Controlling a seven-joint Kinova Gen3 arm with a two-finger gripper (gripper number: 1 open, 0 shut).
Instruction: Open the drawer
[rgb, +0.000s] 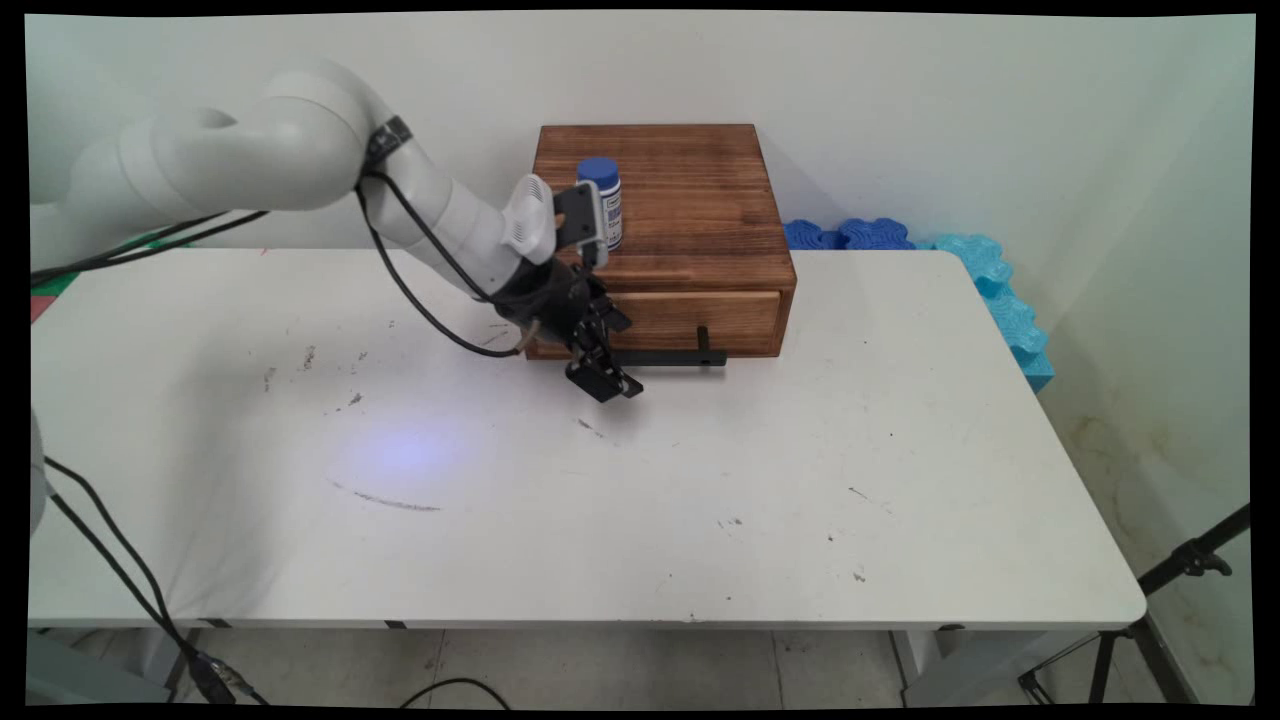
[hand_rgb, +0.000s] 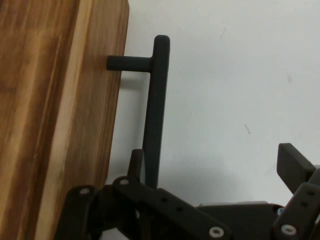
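The white arm (rgb: 300, 160) reaches in from the left, sloping down across the white bench (rgb: 700, 480) with black cables (rgb: 420, 290) looping under it. At its end the black hand (rgb: 603, 380) hangs low over the bench top, just in front of the wooden drawer box (rgb: 690, 200). In the hand view its fingers (hand_rgb: 295, 167) are spread wide and pinch nothing: one stands on the box side of the handle and the other well out over bare bench, so the bar falls between them near its end. The black bar handle (rgb: 665, 357) juts from the drawer front (rgb: 700, 318) on a short post and runs parallel to it, leaving a gap behind the bar where a finger fits. The drawer looks closed, flush with the box. On top of the box, toward its left, a white bottle with a blue cap (rgb: 601, 200) stands upright, partly hidden by the wrist. Further right, blue foam pieces (rgb: 900, 236) lie against the wall and past the bench's far corner.
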